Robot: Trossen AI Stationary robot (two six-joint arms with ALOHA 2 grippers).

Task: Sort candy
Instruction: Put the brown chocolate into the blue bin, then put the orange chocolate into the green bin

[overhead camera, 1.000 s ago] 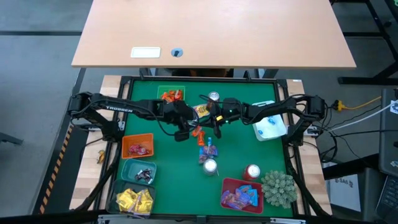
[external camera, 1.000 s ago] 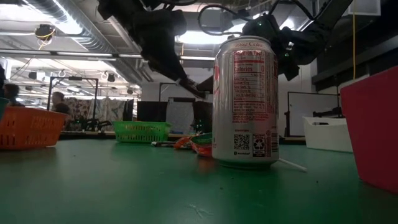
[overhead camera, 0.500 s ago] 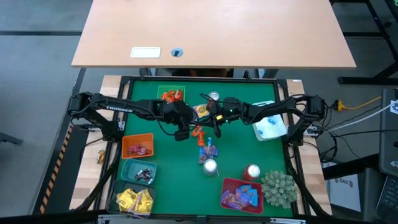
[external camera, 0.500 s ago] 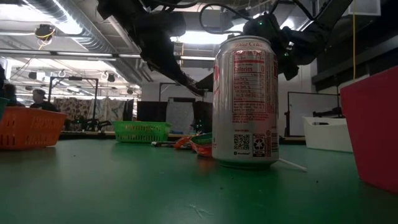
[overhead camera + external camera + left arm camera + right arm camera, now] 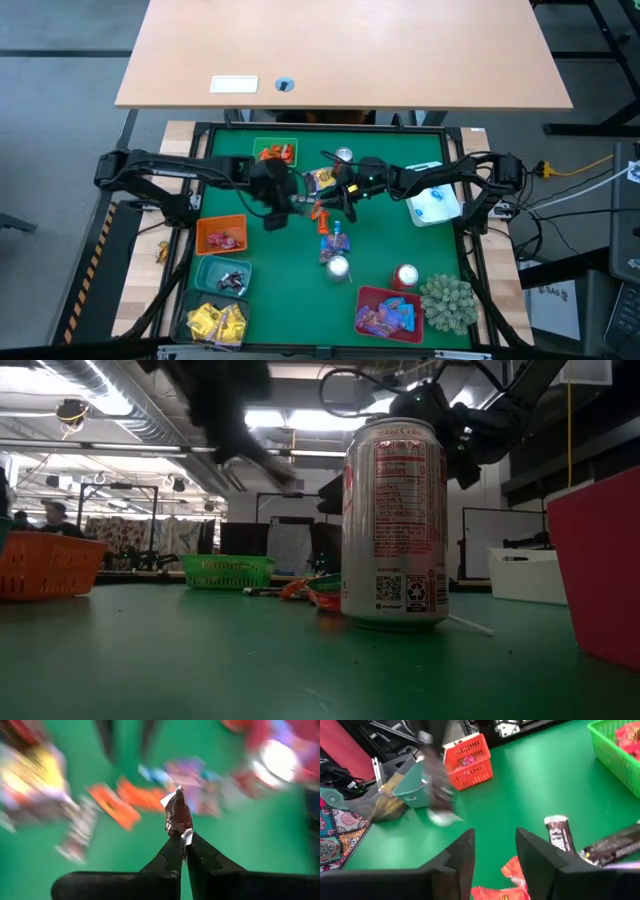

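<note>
Hovering mid-tabletop (image 5: 270,280) from above, the left tool (image 5: 292,203) sits beside the candy pile (image 5: 325,235); green room lies open between the baskets. Left wrist: its fingers (image 5: 172,857) pinch a dark candy (image 5: 177,815), long axis in line with them, pointing away. Right wrist: the right tool (image 5: 495,851) stands apart over loose candy.

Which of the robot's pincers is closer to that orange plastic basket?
The left pincer, holding a dark wrapped candy, is closer to the orange plastic basket. The right pincer hangs farther off, beyond it.
</note>
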